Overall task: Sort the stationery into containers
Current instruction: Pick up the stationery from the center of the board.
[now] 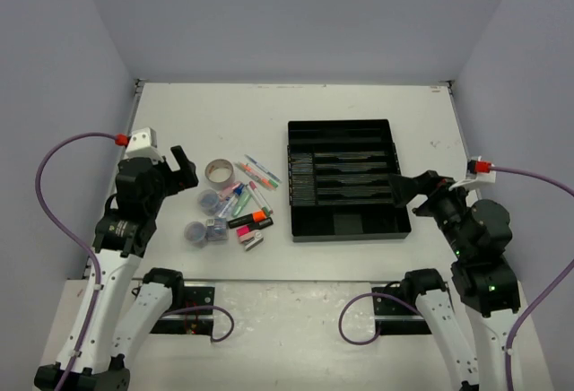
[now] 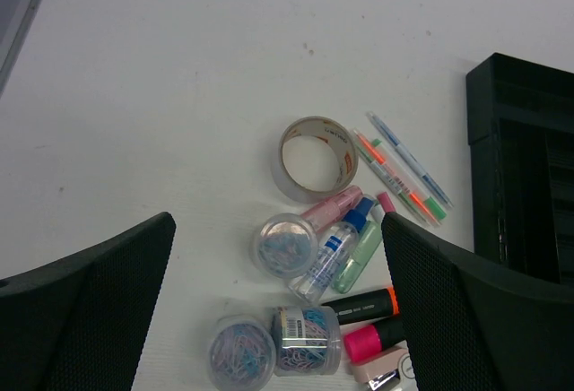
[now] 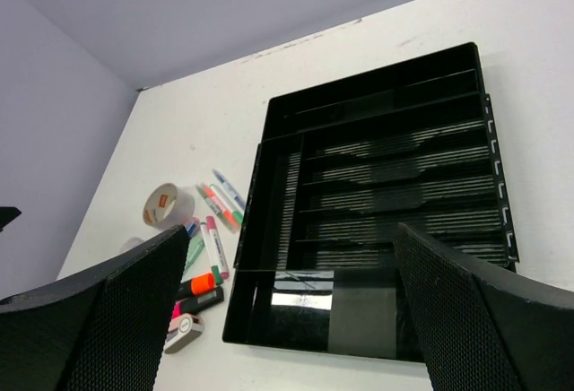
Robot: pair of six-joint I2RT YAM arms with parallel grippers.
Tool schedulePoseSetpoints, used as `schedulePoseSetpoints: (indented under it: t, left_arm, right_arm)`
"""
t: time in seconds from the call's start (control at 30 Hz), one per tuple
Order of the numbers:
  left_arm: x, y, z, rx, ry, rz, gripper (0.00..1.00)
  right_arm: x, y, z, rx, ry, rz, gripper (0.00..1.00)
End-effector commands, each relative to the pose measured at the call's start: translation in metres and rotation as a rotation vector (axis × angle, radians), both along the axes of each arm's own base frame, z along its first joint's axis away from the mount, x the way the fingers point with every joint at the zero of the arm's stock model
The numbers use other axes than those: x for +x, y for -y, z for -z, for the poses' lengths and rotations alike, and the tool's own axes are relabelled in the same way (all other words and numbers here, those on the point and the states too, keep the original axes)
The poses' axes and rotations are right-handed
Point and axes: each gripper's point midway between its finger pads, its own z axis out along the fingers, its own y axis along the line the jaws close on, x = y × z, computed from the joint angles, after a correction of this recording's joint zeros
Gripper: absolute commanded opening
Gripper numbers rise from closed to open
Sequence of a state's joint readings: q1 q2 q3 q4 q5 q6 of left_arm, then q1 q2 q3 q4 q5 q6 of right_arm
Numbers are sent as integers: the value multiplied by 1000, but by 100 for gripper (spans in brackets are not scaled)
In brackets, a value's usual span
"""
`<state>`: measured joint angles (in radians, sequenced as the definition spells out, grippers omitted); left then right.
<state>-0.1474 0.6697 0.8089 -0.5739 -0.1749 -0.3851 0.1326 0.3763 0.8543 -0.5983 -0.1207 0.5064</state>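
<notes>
The stationery lies in a loose pile left of the black organiser tray (image 1: pixel 291 185). The pile holds a tan tape roll (image 1: pixel 219 172), three clear tubs (image 1: pixel 209 200), thin pens (image 1: pixel 262 172), highlighters (image 1: pixel 251 221), a blue-capped bottle (image 1: pixel 231 201) and a small white block (image 1: pixel 252 241). My left gripper (image 1: pixel 184 171) hovers open and empty over the pile's left side. In the left wrist view the left gripper (image 2: pixel 276 219) has the tubs (image 2: pixel 284 243), bottle (image 2: pixel 336 249) and tape roll (image 2: pixel 287 165) between its fingers. My right gripper (image 1: pixel 408 186) is open and empty above the tray's right edge.
The tray's long slots and end sections hold nothing. The right wrist view shows the tape roll (image 3: pixel 166 204), pens (image 3: pixel 222 201) and orange highlighter (image 3: pixel 202 283) left of the tray. Grey walls close in the white table on three sides.
</notes>
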Motion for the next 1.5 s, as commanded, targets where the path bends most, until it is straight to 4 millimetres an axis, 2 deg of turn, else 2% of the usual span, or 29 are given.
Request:
schedulePoseSetpoints:
  t: [0.0,0.1,0.17,0.2,0.23,0.33,0.43,0.6,0.77,0.87,0.97,1.03,1.13,1.23,1.33,1.47]
  left_arm:
    - [4,-1,-11,-10,30,-21,100]
    - [5,-2,-11,-14,30,-29,100]
    - [7,0,-11,-30,32,-27,100]
    - [8,3,-11,-61,29,-31,100]
    - [9,7,-9,-81,21,-26,100]
    - [22,19,1,-154,-8,-16,100]
    - [48,23,17,-174,-87,-51,100]
    - [84,4,47,-112,-166,-197,100]
    - [113,1,74,-64,-219,-225,95]
    - [125,12,100,-63,-294,-180,80]
    - [129,18,123,-70,-332,-156,70]
    - [129,15,136,-60,-354,-169,61]
    - [131,16,145,-61,-358,-166,43]
    - [138,22,154,-79,-360,-144,33]
    - [138,22,163,-76,-383,-148,30]
    - [136,21,171,-70,-404,-154,35]
  right_arm:
    - [-3,4,-10,12,48,25,99]
    - [-5,-1,-9,17,62,-5,99]
    - [-6,-11,-8,24,79,-65,99]
    - [-4,-16,-1,35,71,-91,99]
    - [-5,-21,-5,43,86,-117,99]
    - [-1,-30,2,64,49,-166,99]
    - [5,-34,9,63,-4,-184,99]
    - [8,-43,10,67,-32,-238,99]
    - [8,-48,10,56,-44,-274,99]
    - [7,-47,16,42,-62,-268,99]
    - [4,-46,16,42,-39,-270,99]
    - [4,-48,20,49,-39,-279,99]
    - [5,-50,24,48,-45,-290,99]
    - [6,-53,28,43,-55,-315,99]
    - [6,-56,29,38,-63,-338,99]
    - [8,-56,30,27,-65,-341,99]
